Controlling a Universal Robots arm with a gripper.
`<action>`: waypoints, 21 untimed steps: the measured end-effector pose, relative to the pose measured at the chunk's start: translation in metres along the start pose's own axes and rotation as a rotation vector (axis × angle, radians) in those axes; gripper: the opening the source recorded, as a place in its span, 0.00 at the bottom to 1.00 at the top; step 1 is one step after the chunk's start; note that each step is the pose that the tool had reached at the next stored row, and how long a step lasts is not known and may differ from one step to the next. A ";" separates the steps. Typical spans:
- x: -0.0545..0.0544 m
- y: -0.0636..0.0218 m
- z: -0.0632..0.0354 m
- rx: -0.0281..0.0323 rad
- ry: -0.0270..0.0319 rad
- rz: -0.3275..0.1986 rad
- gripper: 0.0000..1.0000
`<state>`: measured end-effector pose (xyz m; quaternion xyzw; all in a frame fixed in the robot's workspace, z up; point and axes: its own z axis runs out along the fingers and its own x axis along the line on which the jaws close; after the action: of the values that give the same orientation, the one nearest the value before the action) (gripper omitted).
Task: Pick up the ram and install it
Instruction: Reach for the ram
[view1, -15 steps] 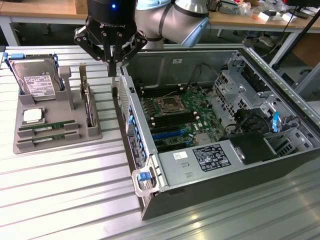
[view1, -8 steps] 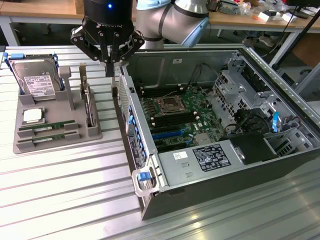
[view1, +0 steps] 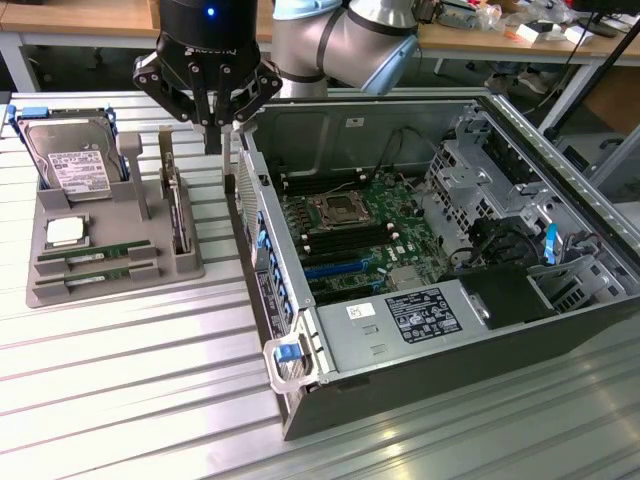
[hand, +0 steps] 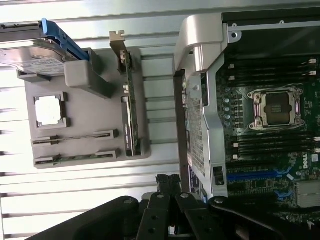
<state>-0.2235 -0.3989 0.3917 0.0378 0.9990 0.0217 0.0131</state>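
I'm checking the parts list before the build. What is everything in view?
ram sticks: 2, green, side by side in tray slots
processor chip: 1, silver, on the tray
hard drive: 1, silver in blue carrier, on the tray
expansion card: 1, green with metal bracket, upright in the tray
tray: 1, grey, exterior view's left
computer case: 1, dark, open, exterior view's right
motherboard: 1, green, inside the case
table: 1, silver slats, under everything
gripper: 1, black, shut, empty, above the tray-case gap

Print on the ram (view1: 95, 253) is too small to read; edges crop the computer case (hand: 197, 45).
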 end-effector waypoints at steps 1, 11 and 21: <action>0.001 -0.0001 0.0000 0.0000 0.0000 0.000 0.11; 0.006 -0.0005 -0.0002 0.0001 0.0000 0.000 0.11; 0.012 -0.0009 -0.0003 0.0001 0.0000 0.000 0.11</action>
<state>-0.2353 -0.3990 0.3917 0.0377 0.9990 0.0217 0.0131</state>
